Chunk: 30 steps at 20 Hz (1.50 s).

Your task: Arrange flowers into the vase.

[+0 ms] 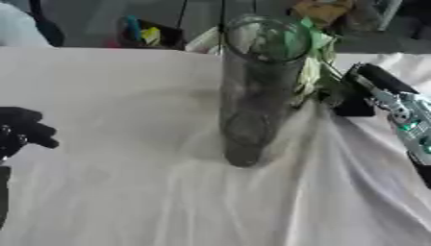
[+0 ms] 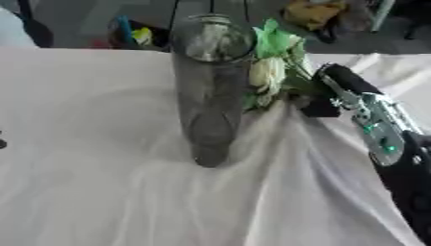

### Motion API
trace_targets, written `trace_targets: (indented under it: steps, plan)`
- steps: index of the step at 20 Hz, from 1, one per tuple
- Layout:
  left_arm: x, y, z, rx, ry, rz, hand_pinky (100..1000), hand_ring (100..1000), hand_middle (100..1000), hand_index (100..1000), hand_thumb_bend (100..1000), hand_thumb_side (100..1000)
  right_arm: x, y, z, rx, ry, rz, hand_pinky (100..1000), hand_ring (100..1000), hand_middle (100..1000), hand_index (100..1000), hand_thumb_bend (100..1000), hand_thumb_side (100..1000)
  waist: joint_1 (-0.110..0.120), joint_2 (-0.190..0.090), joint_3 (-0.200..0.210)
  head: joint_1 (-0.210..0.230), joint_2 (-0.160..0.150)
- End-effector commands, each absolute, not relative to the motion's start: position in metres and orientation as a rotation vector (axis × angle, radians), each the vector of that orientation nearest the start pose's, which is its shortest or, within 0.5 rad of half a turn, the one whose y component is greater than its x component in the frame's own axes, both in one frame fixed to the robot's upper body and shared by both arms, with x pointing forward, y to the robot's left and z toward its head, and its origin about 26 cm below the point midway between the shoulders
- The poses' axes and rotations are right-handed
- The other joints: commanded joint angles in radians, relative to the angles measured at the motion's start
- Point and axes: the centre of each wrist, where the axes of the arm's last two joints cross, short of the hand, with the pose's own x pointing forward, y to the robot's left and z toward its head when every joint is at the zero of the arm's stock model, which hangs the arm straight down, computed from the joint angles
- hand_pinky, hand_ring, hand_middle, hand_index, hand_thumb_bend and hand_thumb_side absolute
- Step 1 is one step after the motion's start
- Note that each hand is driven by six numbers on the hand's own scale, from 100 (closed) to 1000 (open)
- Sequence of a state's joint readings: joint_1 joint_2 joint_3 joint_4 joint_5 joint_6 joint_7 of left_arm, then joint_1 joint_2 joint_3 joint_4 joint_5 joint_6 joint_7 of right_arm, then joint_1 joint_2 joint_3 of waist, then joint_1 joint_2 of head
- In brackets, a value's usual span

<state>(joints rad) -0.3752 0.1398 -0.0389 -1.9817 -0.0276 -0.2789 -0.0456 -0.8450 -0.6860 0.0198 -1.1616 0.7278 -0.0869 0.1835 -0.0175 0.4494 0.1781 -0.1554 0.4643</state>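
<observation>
Fingers of our right hand (image 2: 324, 103) clamp the flower (image 2: 268, 72) beside the vase (image 2: 210, 91); left hand (image 1: 21, 129), open, idles at the table (image 1: 109, 192) edge.

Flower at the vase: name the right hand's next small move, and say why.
Probably lift the flower and carry it left over the vase mouth. The right hand holds it beside the vase, outside the glass, bloom well below rim height, stem not inside.
</observation>
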Motion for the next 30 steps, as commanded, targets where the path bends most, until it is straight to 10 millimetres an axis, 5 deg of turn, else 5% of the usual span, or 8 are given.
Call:
trace_targets:
  steps: [1, 13, 30]
  plan:
    - [0.305, 0.212, 0.208, -0.075, -2.623, -0.359, 530, 594, 626, 713, 100, 1000, 0.422, -0.381, 0.302, -1.28, -1.661, 1.032, 100, 176, 100, 100, 100, 496, -0.012, -0.018, -0.002, 0.001, -0.011]
    - [0.305, 0.212, 0.207, -0.072, -2.616, -0.367, 530, 594, 627, 713, 100, 1000, 0.415, -0.394, 0.314, -1.175, -1.583, 1.154, 100, 224, 100, 100, 100, 464, -0.015, -0.019, -0.01, 0.004, -0.011]
    - [0.304, 0.213, 0.205, -0.068, -2.607, -0.374, 529, 593, 628, 713, 100, 1000, 0.403, -0.395, 0.34, -1.201, -1.736, 0.99, 100, 195, 100, 100, 100, 518, -0.017, -0.023, -0.018, 0.006, -0.013]
